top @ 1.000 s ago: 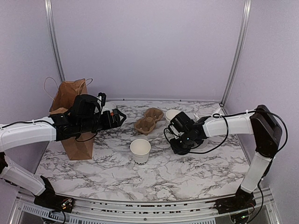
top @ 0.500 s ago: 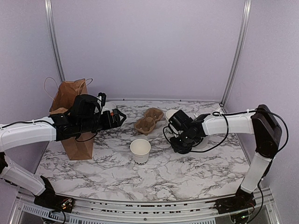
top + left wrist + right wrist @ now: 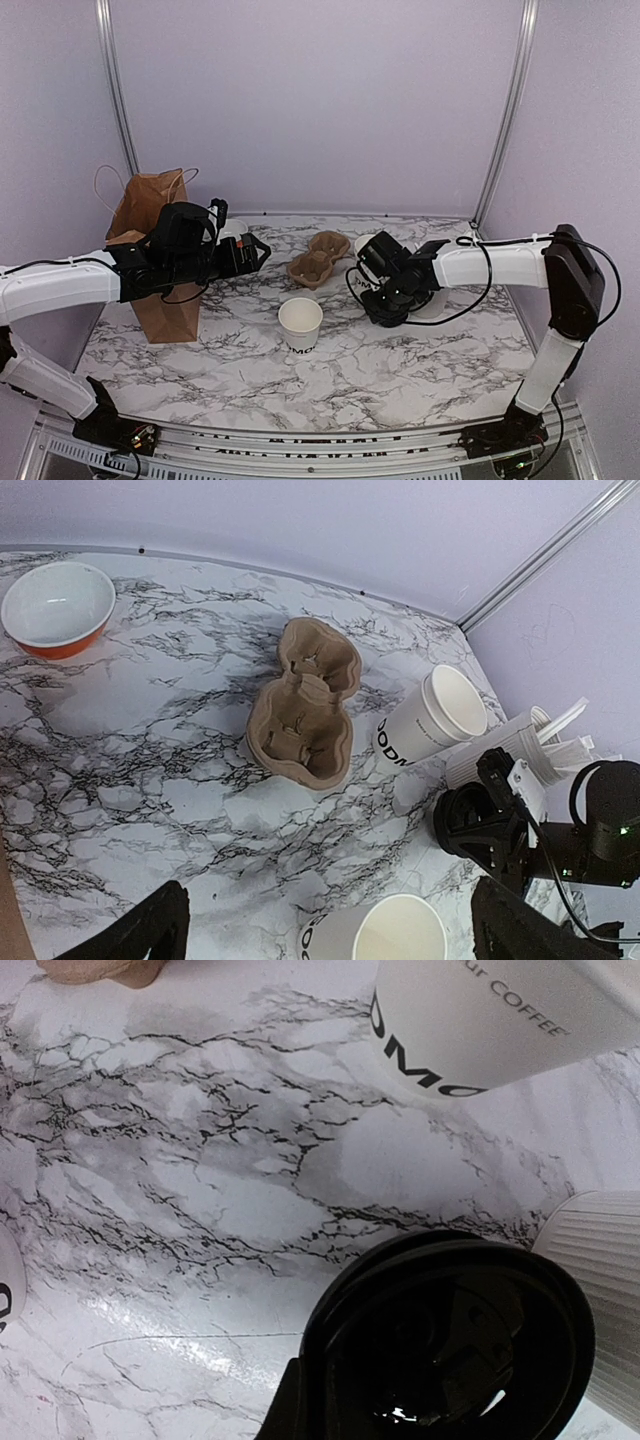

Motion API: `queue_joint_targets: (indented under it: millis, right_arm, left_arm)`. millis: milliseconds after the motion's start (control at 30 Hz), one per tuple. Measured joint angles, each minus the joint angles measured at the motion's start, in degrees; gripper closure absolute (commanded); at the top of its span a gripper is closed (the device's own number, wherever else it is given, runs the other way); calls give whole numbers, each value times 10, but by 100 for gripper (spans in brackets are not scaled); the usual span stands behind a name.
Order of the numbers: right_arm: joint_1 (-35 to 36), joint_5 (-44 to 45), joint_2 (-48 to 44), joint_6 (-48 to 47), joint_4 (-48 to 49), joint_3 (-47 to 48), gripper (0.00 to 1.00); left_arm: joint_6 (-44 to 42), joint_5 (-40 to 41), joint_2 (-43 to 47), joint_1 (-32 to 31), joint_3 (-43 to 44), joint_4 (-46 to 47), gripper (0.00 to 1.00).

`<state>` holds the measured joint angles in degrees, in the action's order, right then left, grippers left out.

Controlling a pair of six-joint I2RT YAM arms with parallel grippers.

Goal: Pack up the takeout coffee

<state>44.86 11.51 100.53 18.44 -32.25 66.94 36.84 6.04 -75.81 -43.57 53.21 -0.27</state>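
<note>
Overhead first: my left claw (image 3: 258,250) hangs spread wide beside the brown bag (image 3: 148,215), and the white cup (image 3: 300,322) stands upright mid-table, between my arms. Left wrist: the cup's open mouth sits at the bottom edge, with the cardboard carrier (image 3: 305,710) beyond it. Right wrist: my right claw (image 3: 384,300) is clenched on the black lid (image 3: 450,1350) (ribbed white cylinder (image 3: 600,1290) just beside).

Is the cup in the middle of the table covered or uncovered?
Uncovered. The cup shows an open rim and an empty inside; the black lid is apart from it, not on it.
</note>
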Motion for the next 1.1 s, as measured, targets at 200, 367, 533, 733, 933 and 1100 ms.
queue_joint_targets:
  millis: [200, 367, 533, 733, 933, 1100]
  right_arm:
    - [16, -10, 0, 0, -1, 1, 91]
    - [26, -16, -2, 5, -2, 1, 90]
    - [29, -15, -4, 7, -4, 5, 90]
    - [71, 30, 5, 6, -34, 32, 95]
    - [118, 101, 49, 6, -64, 79, 95]
    - [122, 125, 55, 8, -78, 81, 88]
  left_arm:
    - [0, -1, 0, 0, 0, 0, 1]
    - [0, -1, 0, 0, 0, 0, 1]
    - [0, -2, 0, 0, 0, 0, 1]
    - [0, -2, 0, 0, 0, 0, 1]
    - [0, -2, -2, 0, -1, 1, 1]
    - [0, -2, -3, 0, -1, 0, 1]
